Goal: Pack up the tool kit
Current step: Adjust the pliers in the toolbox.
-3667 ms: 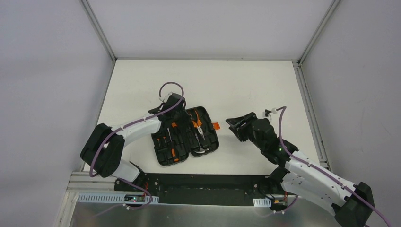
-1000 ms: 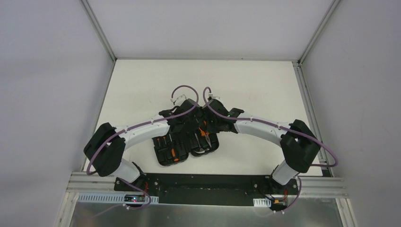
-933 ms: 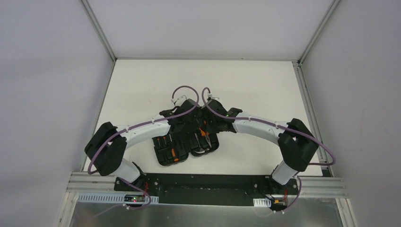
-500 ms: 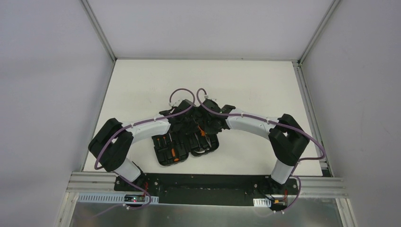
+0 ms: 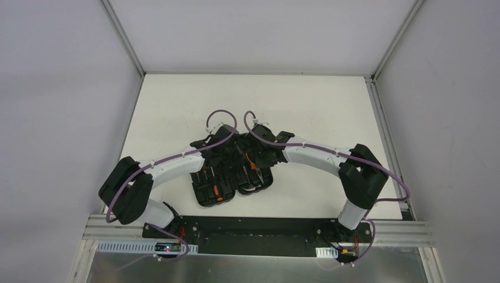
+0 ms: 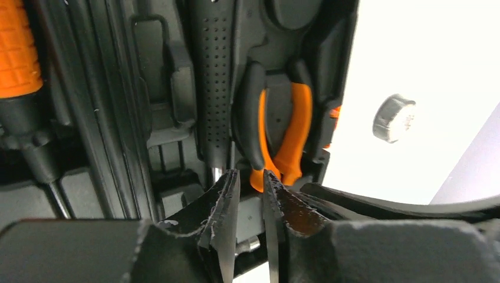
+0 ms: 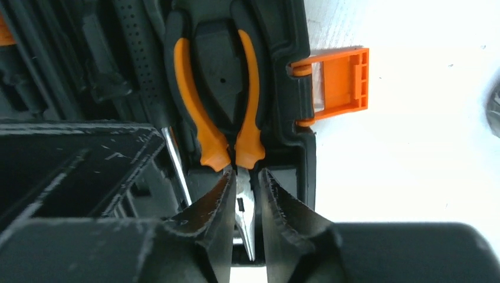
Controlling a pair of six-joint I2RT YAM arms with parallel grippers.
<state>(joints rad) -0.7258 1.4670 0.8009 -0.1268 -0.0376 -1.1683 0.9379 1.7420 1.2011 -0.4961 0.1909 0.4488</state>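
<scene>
The black tool case (image 5: 206, 197) lies open at the table's middle, with orange-and-black tools in its slots. Both grippers meet over its far end. My left gripper (image 5: 227, 154) (image 6: 247, 174) has its jaws a narrow gap apart, just over a grey block at the end of the black dotted hammer handle (image 6: 212, 88). My right gripper (image 5: 255, 154) (image 7: 243, 172) is also narrowly open. Its fingers flank the metal nose of the pliers (image 7: 203, 130), which lie in their slot. The pliers also show in the left wrist view (image 6: 298, 135). The orange latch (image 7: 339, 79) sticks out to the right.
Screwdrivers (image 5: 216, 191) (image 6: 17, 47) sit in the case's left half. A round silver knob (image 6: 394, 118) shows beyond the case's edge. White table (image 5: 306, 106) surrounds the case, with grey walls on three sides.
The right arm swung in from the right to the case. In the last second both grippers shifted slightly left over the case, and the left elbow moved left.
</scene>
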